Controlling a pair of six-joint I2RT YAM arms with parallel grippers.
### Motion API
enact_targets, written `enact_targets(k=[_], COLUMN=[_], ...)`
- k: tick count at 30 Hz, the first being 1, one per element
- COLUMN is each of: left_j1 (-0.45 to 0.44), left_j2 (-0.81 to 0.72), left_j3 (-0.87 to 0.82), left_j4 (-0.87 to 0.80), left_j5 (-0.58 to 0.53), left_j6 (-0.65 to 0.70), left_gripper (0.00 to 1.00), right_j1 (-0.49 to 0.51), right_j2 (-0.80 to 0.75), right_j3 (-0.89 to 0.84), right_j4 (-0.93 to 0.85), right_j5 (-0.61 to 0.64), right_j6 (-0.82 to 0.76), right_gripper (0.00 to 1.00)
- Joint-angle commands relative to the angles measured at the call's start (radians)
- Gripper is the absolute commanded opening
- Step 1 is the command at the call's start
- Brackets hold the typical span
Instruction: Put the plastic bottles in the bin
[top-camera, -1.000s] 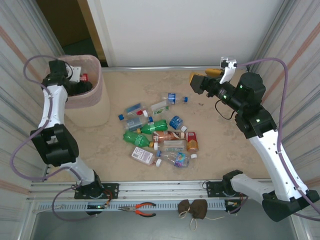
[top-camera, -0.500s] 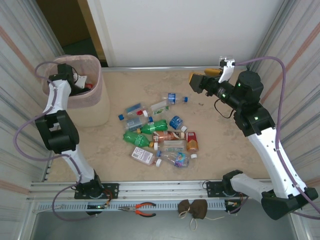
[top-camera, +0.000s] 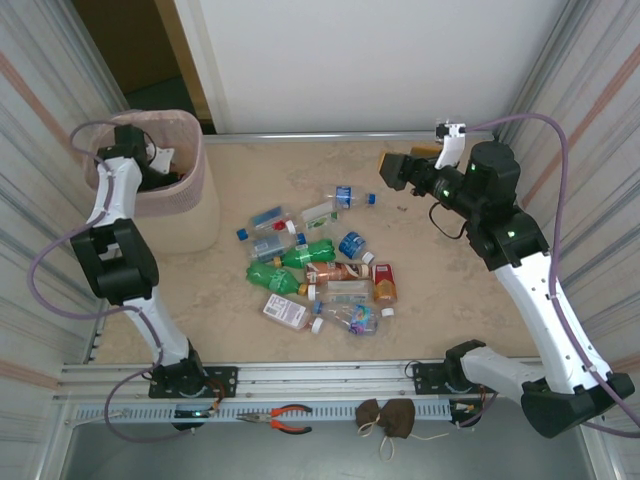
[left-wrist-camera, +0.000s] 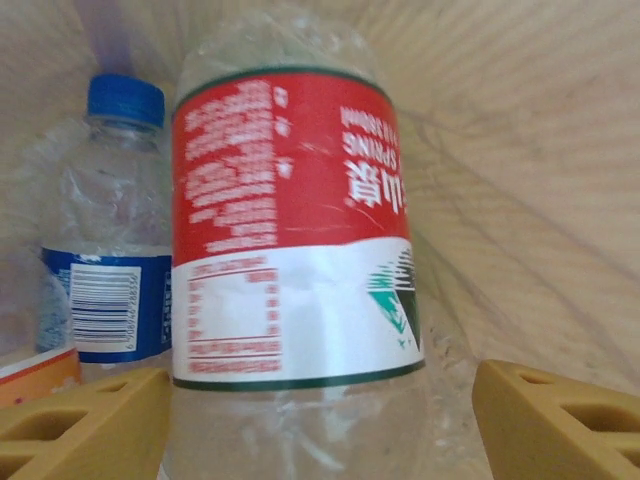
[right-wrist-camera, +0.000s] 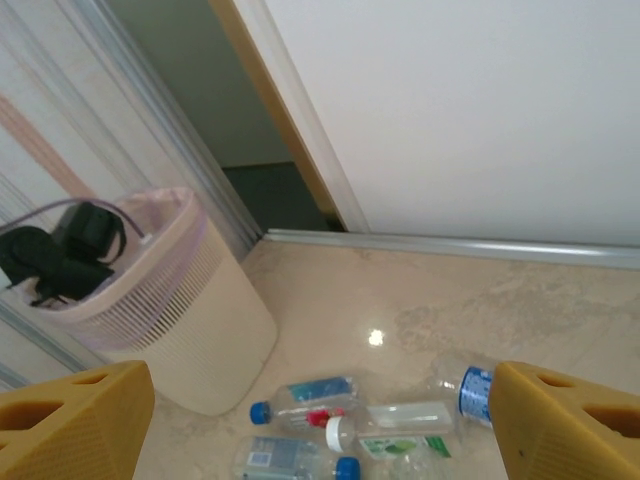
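Down inside the pale pink bin (top-camera: 192, 190) my left gripper (left-wrist-camera: 320, 420) is open, its yellow fingers (left-wrist-camera: 545, 420) spread around a clear bottle with a red and white label (left-wrist-camera: 290, 220); a gap shows on the right side. A blue-capped clear bottle (left-wrist-camera: 110, 240) leans beside it against the ribbed bin wall (left-wrist-camera: 520, 150). Several plastic bottles (top-camera: 320, 270), clear, green and orange-brown, lie heaped mid-table. My right gripper (top-camera: 395, 168) hovers open and holding nothing over the back right of the table, facing the bin (right-wrist-camera: 170, 320) and the nearest bottles (right-wrist-camera: 400, 425).
Red-handled pliers (top-camera: 280, 418) and a brown pouch (top-camera: 388, 418) rest on the rail at the near edge. Corrugated walls close in both sides, with a dark doorway (right-wrist-camera: 270, 180) behind the bin. Bare tabletop (top-camera: 450, 290) lies right of the heap.
My left gripper has gone deeper into the bin and its jaws have spread wider around the red-labelled bottle. My right gripper has turned slightly in place.
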Motion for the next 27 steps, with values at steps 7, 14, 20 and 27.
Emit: enact_targets(k=[7, 14, 20, 27], left_j1=[-0.003, -0.003, -0.003, -0.004], left_j2=[-0.091, -0.133, -0.173, -0.229], left_j3=[0.118, 0.144, 0.17, 0.178], left_j4=[-0.069, -0.086, -0.092, -0.08], left_j5=[0.044, 0.065, 0.095, 0.15], left_j6=[0.0, -0.008, -0.023, -0.059], left_gripper=[0.8, 0.8, 0.8, 0.8], right_j1=[-0.006, -0.005, -0.007, -0.081], right_j2=[0.056, 0.135, 0.241, 0.397], right_j3=[0.029, 0.032, 0.028, 0.027], right_j4=[-0.194, -0.329, -0.403, -0.371], right_j5=[0.06, 0.105, 0.118, 0.094], right_j6=[-0.023, -0.058, -0.086, 0.091], right_gripper=[0.86, 0.84, 0.81, 0.78])
